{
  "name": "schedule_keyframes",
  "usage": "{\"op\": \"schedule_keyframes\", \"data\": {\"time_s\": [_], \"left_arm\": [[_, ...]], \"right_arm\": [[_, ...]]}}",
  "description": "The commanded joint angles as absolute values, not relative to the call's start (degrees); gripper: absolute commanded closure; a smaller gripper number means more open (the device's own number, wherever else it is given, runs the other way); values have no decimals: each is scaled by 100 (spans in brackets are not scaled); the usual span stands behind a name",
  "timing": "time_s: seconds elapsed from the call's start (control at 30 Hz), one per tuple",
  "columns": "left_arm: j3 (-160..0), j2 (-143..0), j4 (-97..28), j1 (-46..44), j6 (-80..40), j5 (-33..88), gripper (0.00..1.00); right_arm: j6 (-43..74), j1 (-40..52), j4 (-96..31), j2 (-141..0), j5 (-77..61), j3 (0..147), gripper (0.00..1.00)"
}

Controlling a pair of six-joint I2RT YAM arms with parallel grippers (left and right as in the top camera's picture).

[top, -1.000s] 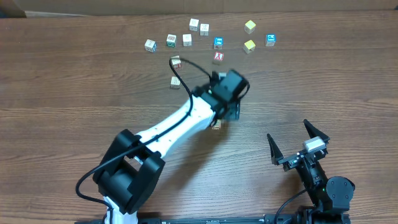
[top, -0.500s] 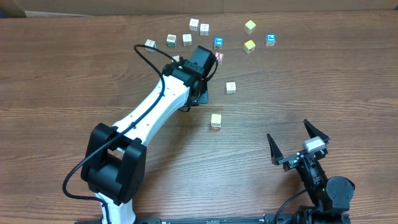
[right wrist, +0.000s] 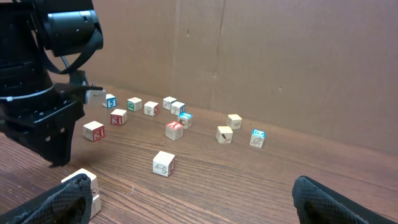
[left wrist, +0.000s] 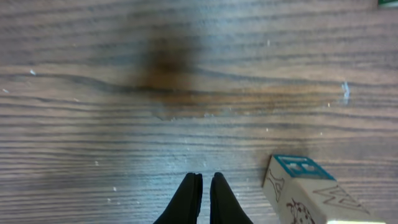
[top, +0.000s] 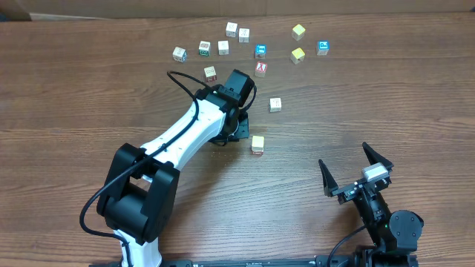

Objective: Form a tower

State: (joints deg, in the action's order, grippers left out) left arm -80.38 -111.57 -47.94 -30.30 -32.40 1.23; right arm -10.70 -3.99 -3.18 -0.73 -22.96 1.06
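Observation:
The tower (top: 257, 144) is a short stack of pale wooden cubes near the middle of the table; from the right wrist it appears two cubes high (right wrist: 84, 186). My left gripper (top: 236, 127) hangs low just to its left, shut with nothing between the fingers. Through the left wrist camera the black fingertips (left wrist: 204, 177) nearly touch, and the tower (left wrist: 298, 196), one side face marked in teal, stands close on the right. My right gripper (top: 356, 174) rests open near the front right edge, its fingers (right wrist: 68, 199) spread wide over bare wood.
A single cube (top: 275, 104) lies behind the tower. Several loose cubes are scattered along the back, among them a red-marked one (top: 260, 69), a blue one (top: 323, 47) and two yellow ones (top: 297, 54). Cardboard (right wrist: 280, 56) walls the far edge.
The left arm pulled away from over the tower to the back left, then dropped closer beside it. Its gripper went from open to shut, leaving the stack standing.

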Motion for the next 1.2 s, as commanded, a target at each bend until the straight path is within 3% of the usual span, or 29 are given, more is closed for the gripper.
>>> {"op": "schedule_keyframes", "data": {"time_s": [0.0,1.17], "left_arm": [[-7996,-11212,-4772,-3050,-3127,475,96],[-7695,-11214,-4283,-3391,-3127,690,96]], "right_arm": [[-1035,-381,-314,-16,-2276,47,0],[-1035,-381,-314,-16,-2276,47,0]]}}
